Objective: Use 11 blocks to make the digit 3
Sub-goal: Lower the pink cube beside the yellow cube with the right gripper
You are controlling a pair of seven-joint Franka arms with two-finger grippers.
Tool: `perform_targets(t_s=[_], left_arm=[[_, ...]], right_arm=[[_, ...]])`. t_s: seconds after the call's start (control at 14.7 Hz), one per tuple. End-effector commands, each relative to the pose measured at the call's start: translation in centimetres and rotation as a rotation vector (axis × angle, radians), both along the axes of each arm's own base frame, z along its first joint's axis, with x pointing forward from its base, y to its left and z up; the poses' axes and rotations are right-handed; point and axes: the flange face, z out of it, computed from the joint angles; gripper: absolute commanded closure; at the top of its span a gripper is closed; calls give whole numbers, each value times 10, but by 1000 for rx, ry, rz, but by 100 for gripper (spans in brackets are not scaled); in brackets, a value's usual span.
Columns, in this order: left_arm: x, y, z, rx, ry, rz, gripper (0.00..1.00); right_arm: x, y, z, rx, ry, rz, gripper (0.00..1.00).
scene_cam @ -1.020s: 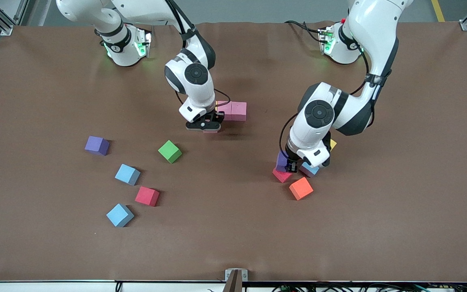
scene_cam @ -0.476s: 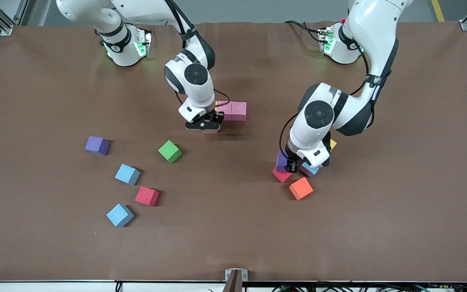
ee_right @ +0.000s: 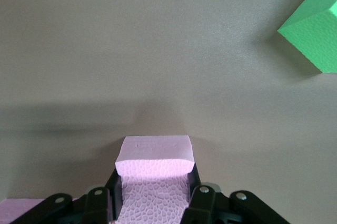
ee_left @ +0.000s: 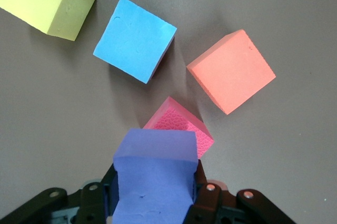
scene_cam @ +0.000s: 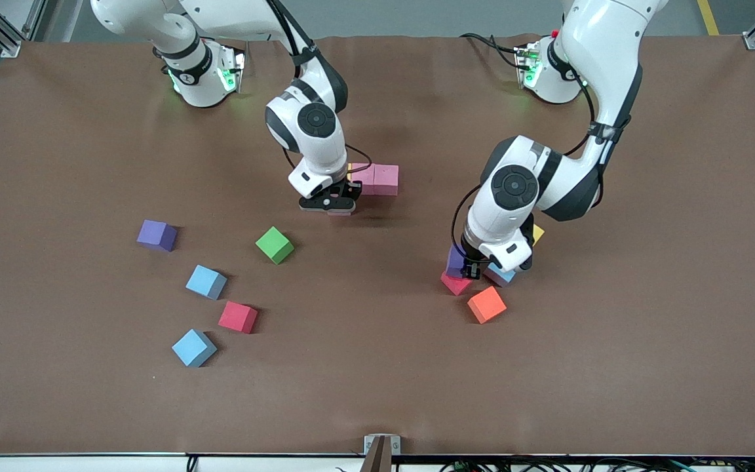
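Left gripper fingers clamp a purple block just above a red block, beside light blue and orange blocks. Right gripper fingers pinch a pink block beside the pink pair mid-table.

Colour rundown: the table is covered in plain matte brown. Loose blocks on it are a purple block, a green block, two light blue blocks and a red block. Two pink blocks sit side by side, with a sliver of yellow showing next to them. The black right gripper has a pale pink block with a pebbly texture on one face. The black left gripper has a purple cube, over a red-pink block, another light blue block, an orange block and a yellow block. Arms are white with black joints.
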Motion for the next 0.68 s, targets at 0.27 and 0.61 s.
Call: perform_targets(t_s=[0.27,0.61], left_arm=[[5,-3,2,-2,5,7,68],[5,-3,2,-2,5,7,68]], right_arm=[[-5,-8,3,-2,1,-39,100],[-6,-7,3,-7,6,-36,100]])
